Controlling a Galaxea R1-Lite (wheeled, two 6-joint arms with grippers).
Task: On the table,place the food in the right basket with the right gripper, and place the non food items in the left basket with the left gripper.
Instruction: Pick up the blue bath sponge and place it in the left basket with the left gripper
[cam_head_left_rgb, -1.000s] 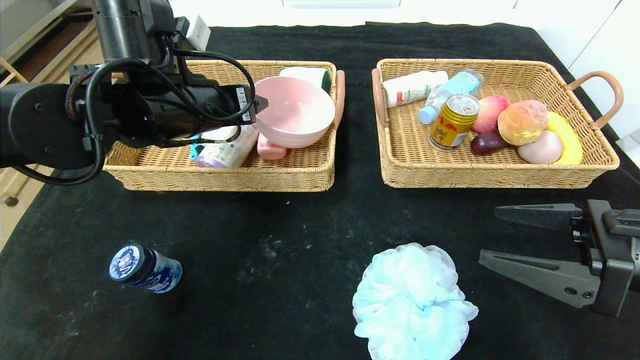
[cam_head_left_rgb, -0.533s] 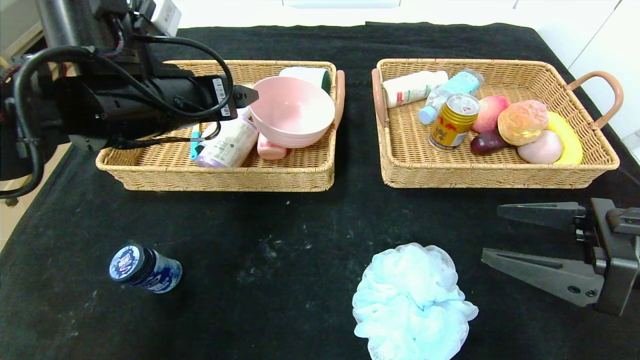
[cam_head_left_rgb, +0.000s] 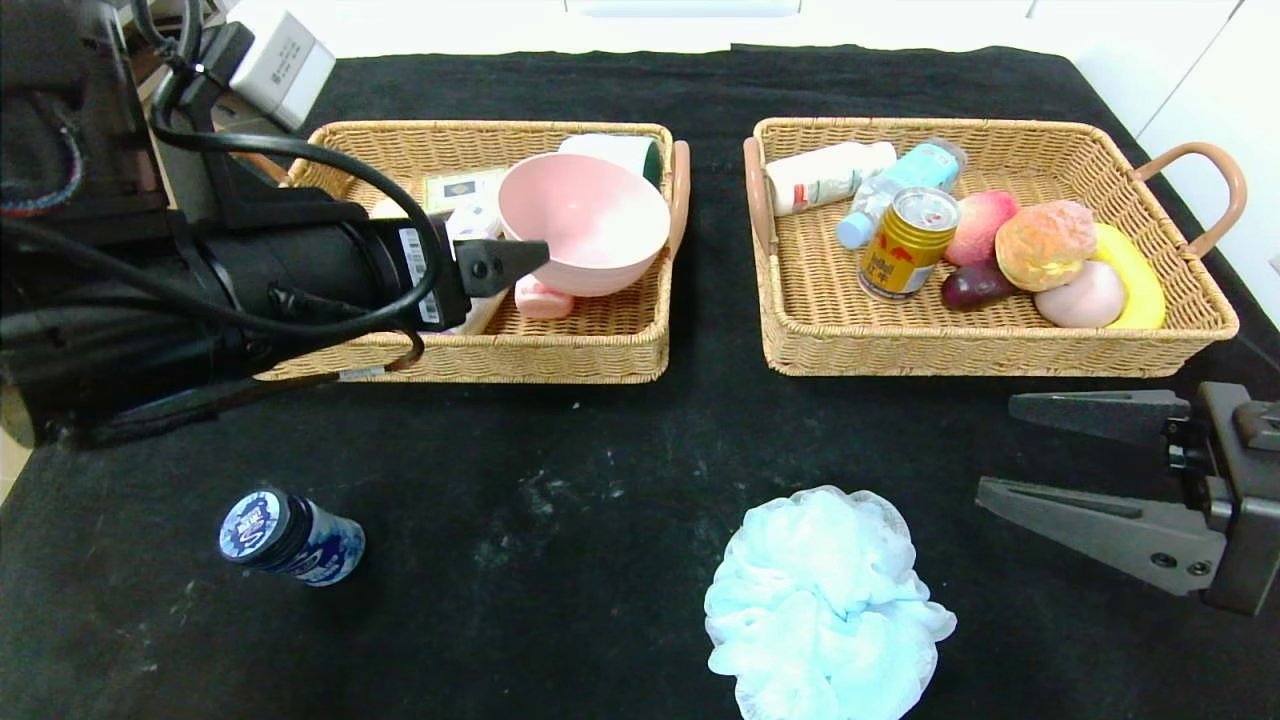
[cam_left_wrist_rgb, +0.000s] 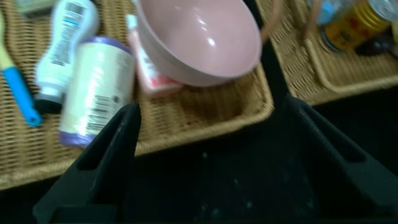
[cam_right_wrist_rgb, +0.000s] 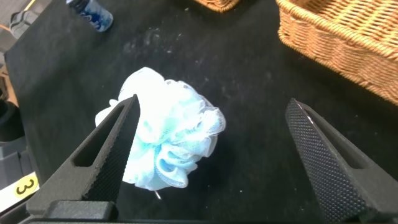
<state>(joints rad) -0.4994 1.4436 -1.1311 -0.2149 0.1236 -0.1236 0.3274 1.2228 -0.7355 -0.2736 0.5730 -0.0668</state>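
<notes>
Pouf: fluffy light-blue mesh bath pouf (cam_head_left_rgb: 825, 603) on black-draped table (cam_head_left_rgb: 600, 470), near front; looks light, squashy; pinch deep through bunched middle.
Left hand (cam_left_wrist_rgb: 211, 162): spread wide, empty, above left wicker basket's (cam_head_left_rgb: 470, 350) front rim.
Right hand (cam_head_left_rgb: 1085, 460): wide open, empty, beside pouf.

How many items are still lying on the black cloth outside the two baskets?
2. The dark blue jar stands upright at the near left of the table; the light blue bath pouf sits near the front, right of centre. The left arm may hide more.
</notes>
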